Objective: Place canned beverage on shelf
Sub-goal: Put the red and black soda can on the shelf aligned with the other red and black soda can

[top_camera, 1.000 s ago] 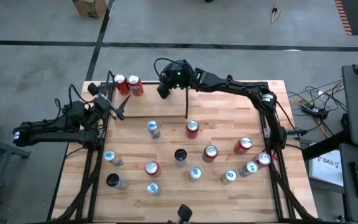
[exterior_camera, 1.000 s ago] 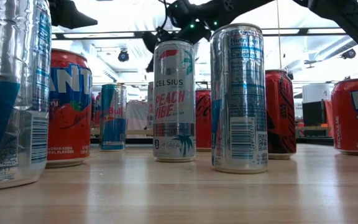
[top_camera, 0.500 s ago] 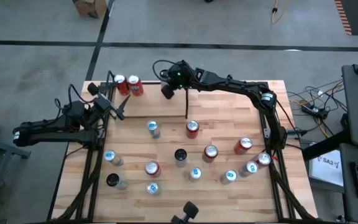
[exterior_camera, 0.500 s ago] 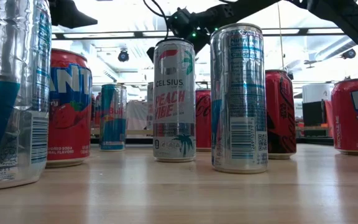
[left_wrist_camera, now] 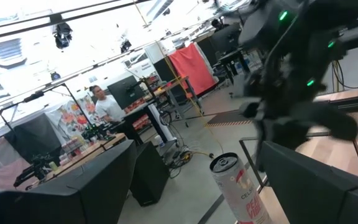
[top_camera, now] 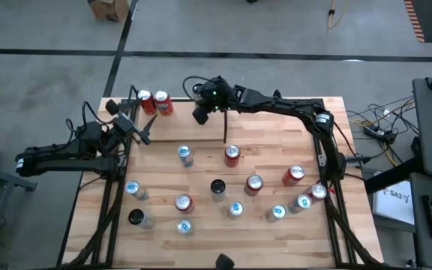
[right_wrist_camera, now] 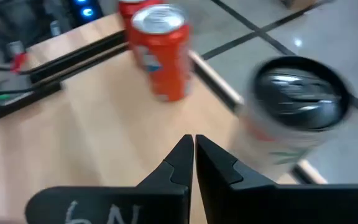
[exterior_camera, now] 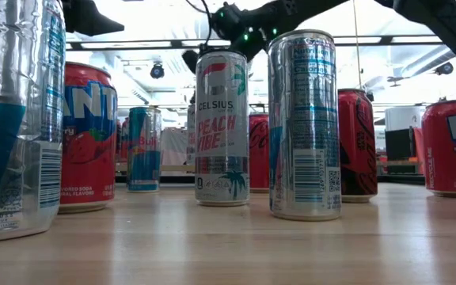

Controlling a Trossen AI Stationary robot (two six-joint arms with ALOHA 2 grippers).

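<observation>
1. Two red cans (top_camera: 153,100) already stand side by side in the upper left corner of the shelf (top_camera: 178,129), which fills the upper left of the table in the high view.
2. Below and left of them, the left gripper (top_camera: 142,131) waits at the shelf's left edge with its fingers spread apart and nothing between them.
3. Right of the red cans, the right gripper (top_camera: 199,114) hangs over the far edge of the shelf. Its own view shows the fingers pressed together and empty.
4. Just beside those closed fingers stands a pale can (right_wrist_camera: 297,112), upright at the shelf's outer edge near a red can (right_wrist_camera: 160,50). The left wrist view shows the same pale can (left_wrist_camera: 236,186) under the right arm, next to the black frame.
5. Further right and lower, many loose cans, several of them red, are scattered over the table (top_camera: 276,135).
6. Judgement: the pale can appears to be set down, so this is the end of one placing.
7. The next move calls for drawing the right arm clear without clipping the can, which looks close to the edge, then reaching for a loose can.
</observation>
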